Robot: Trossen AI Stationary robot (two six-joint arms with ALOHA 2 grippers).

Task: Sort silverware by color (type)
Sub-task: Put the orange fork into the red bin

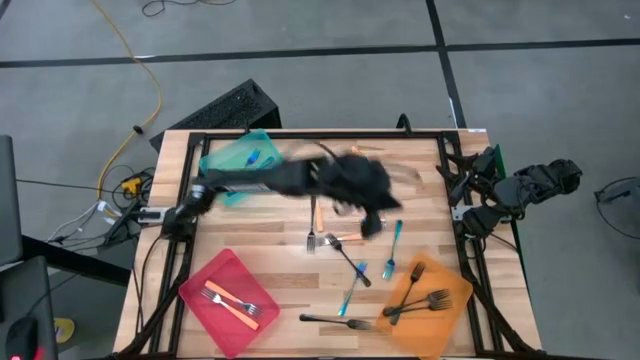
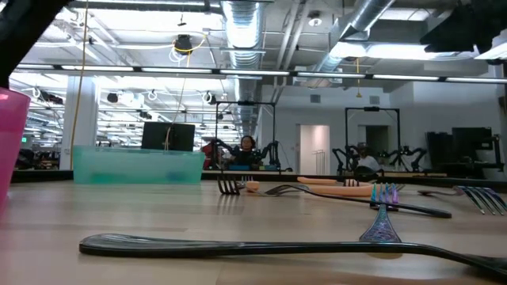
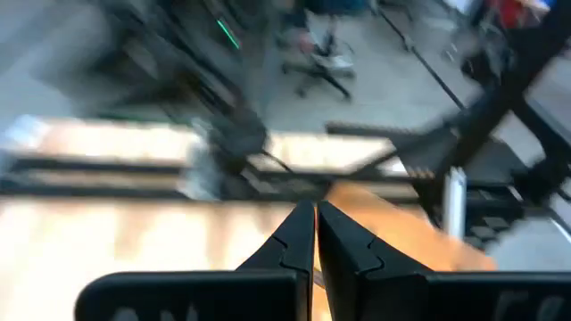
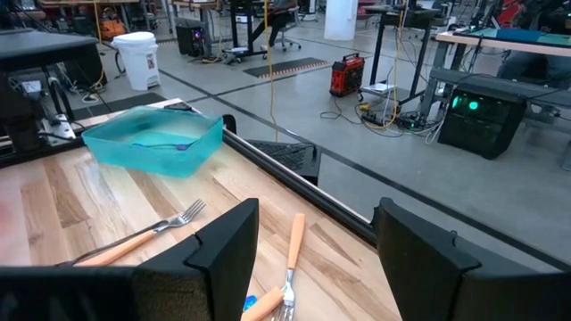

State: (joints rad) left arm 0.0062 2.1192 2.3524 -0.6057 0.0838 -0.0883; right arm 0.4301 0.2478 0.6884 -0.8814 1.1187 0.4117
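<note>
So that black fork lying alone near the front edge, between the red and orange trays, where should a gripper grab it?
Probably at mid-handle, coming straight down from above. The black fork lies flat on the table, its long slim handle running roughly left-right, its neck meeting the handle end of a blue fork. Fingers set across the handle would likely close on its narrow sides; the tines give a poorer hold.
</note>
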